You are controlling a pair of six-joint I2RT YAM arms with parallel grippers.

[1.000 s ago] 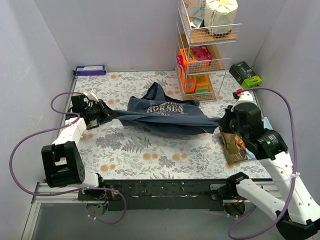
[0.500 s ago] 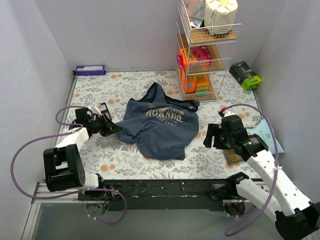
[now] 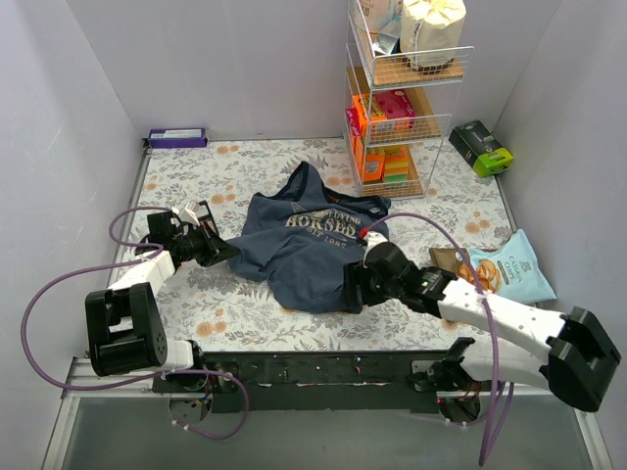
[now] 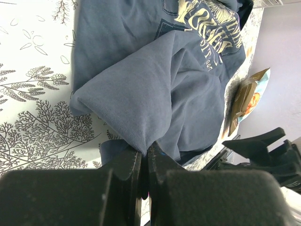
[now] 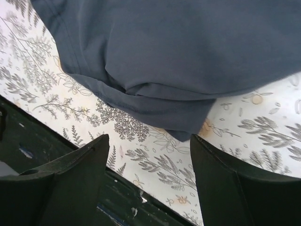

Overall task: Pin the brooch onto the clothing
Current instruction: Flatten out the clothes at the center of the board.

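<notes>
The clothing (image 3: 313, 240) lies rumpled at the centre of the top view, its left edge pinched in the closed left gripper (image 3: 225, 251). The right gripper (image 3: 351, 287), jaws wide and holding nothing, hovers at the lower hem, with bare table (image 3: 245, 299) to the lower left

Plain pale-lavender walls (image 3: 245, 69) enclose a table (image 3: 245, 299) covered in a white fern-and-flower print, with a tiered white wire rack (image 3: 416, 70) standing at its far right, under soft, even light.

Left gripper (image 3: 225, 251) holds tank top (image 3: 313, 245) edge; right gripper (image 3: 351, 289) at hem
</notes>
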